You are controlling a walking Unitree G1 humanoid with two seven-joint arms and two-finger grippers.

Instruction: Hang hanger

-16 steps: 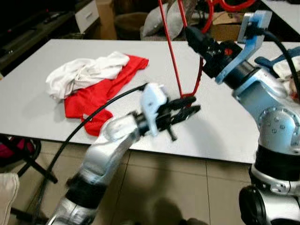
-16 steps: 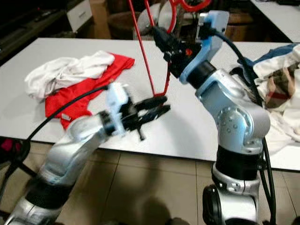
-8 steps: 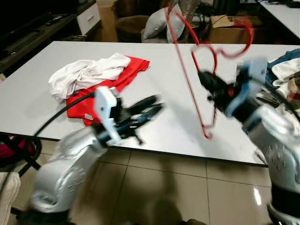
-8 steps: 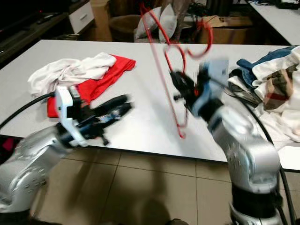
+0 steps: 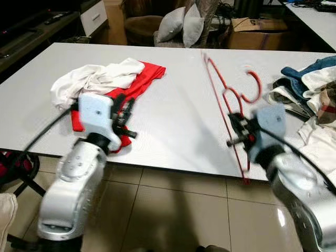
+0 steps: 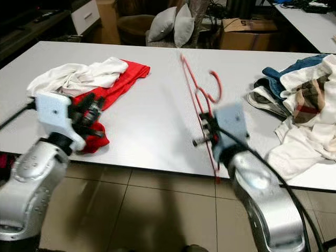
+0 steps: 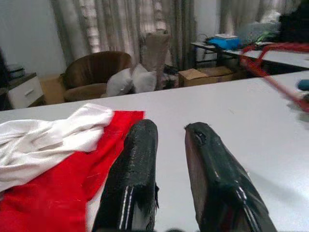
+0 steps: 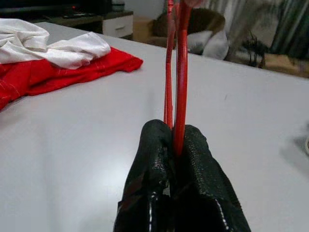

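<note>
The red hanger (image 5: pixel 226 100) is riding in my right gripper (image 8: pixel 175 145) above the near edge of the white table (image 5: pixel 173 115), and I am judging it light, thin and stiff, a wire-like frame that could swivel or slip in a narrow pinch, so I am taking hold on the frame where two strands run side by side, both clamped between my fingers (image 8: pixel 200 150). Its long axis is running from the near table edge away toward the far side, standing on edge, with the hook (image 5: pixel 253 86) curling out to my right. Beyond it, a red and white cloth heap (image 5: pixel 110 79) is lying at the left, near my left gripper (image 7: pixel 169 140), which is empty with its fingers slightly parted
</note>
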